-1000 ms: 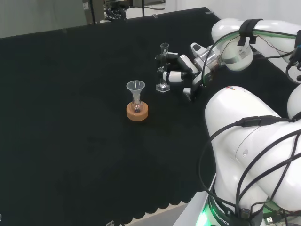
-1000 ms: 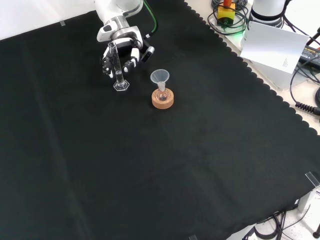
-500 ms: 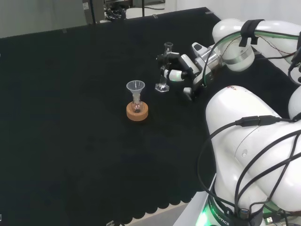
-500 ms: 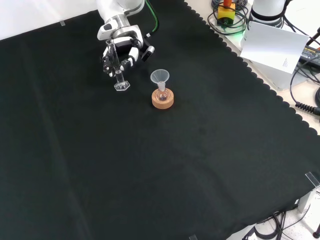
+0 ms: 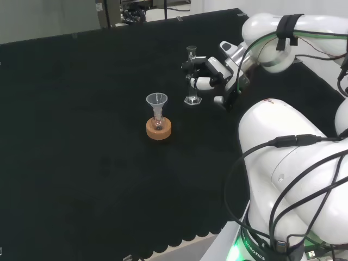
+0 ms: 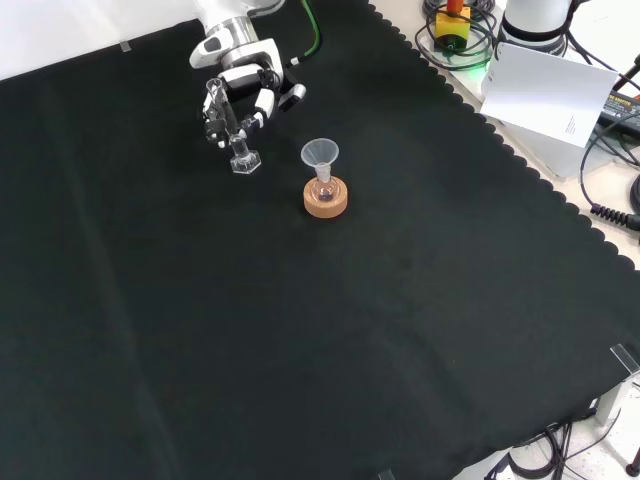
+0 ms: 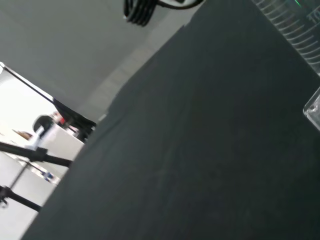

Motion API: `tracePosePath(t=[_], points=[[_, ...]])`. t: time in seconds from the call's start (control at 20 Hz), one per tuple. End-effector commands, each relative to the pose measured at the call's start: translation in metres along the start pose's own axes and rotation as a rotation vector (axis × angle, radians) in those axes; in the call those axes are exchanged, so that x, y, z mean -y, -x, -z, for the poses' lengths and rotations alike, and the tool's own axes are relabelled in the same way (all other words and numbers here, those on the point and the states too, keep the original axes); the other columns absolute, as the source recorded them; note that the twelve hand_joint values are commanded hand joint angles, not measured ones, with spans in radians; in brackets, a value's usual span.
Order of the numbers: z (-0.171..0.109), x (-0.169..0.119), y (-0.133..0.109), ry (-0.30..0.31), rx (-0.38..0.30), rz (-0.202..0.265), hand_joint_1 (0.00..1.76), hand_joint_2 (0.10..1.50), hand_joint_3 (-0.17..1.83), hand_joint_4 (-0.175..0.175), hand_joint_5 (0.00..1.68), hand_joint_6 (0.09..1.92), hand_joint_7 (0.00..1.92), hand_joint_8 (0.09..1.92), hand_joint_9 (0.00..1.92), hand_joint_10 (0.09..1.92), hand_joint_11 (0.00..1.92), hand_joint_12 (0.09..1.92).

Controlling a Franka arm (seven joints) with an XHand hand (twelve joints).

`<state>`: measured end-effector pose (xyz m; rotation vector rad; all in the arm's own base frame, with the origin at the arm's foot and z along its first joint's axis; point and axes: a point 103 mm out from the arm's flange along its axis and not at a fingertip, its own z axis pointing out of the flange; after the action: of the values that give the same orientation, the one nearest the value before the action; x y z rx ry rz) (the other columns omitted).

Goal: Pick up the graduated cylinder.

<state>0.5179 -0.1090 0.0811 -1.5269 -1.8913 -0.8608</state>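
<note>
The graduated cylinder is a slim clear glass tube on a hexagonal foot. The black and white hand has its fingers curled round the tube's middle. In the front view the cylinder leans tilted in the hand, and its foot is down at the black cloth. The wrist view catches a stretch of the cylinder's ribbed scale close to the camera.
A small flask with a clear funnel in its neck stands on a cork ring, left of the cylinder in the head view. In the front view the cork ring lies right of and below the cylinder. The arm's white links fill the head view's right.
The hand has closed round the cylinder but not raised it; the tube has tilted. In the front view hand and cylinder have moved slightly up the picture.
</note>
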Motion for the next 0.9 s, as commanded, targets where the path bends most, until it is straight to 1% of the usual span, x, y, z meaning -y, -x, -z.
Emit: tracePosePath(t=[0.05, 0.1, 0.2, 0.25, 0.3, 0.35, 0.4, 0.55, 0.75, 0.9], points=[[0.018, -0.005, -0.013, -0.057, 0.139, 0.014, 1.15, 0.98, 0.55, -0.039, 0.85, 0.52, 0.92, 0.57, 1.27, 0.12, 1.12, 0.86], [0.020, -0.005, -0.014, -0.064, 0.149, 0.016, 1.16, 0.97, 0.55, -0.037, 0.88, 0.50, 0.95, 0.55, 1.29, 0.10, 1.13, 0.85], [0.025, -0.005, -0.018, -0.084, 0.194, 0.020, 1.17, 0.96, 0.55, -0.036, 0.95, 0.45, 1.01, 0.50, 1.33, 0.09, 1.17, 0.83], [0.027, -0.005, -0.020, -0.096, 0.212, 0.021, 1.15, 1.02, 0.39, -0.082, 0.93, 0.69, 1.04, 0.48, 1.35, 0.09, 1.19, 0.81], [0.029, -0.005, -0.022, -0.103, 0.224, 0.022, 1.14, 1.08, 0.23, -0.119, 0.90, 0.90, 1.06, 0.46, 1.36, 0.09, 1.20, 0.81], [0.031, -0.005, -0.024, -0.109, 0.237, 0.021, 1.13, 1.12, 0.13, -0.140, 0.89, 1.03, 1.08, 0.45, 1.38, 0.09, 1.21, 0.81], [0.032, -0.005, -0.027, -0.112, 0.249, 0.018, 1.13, 1.14, 0.07, -0.150, 0.88, 1.09, 1.09, 0.45, 1.39, 0.09, 1.22, 0.81], [0.037, -0.003, -0.036, -0.142, 0.288, 0.016, 1.13, 1.16, 0.01, -0.158, 0.89, 1.12, 1.12, 0.44, 1.41, 0.09, 1.24, 0.81], [0.042, 0.000, -0.048, -0.179, 0.321, 0.012, 1.14, 1.16, 0.00, -0.164, 0.90, 1.11, 1.13, 0.42, 1.42, 0.09, 1.25, 0.80], [0.046, 0.003, -0.058, -0.216, 0.358, 0.008, 1.14, 1.16, 0.00, -0.164, 0.90, 1.11, 1.14, 0.42, 1.42, 0.09, 1.25, 0.80]])
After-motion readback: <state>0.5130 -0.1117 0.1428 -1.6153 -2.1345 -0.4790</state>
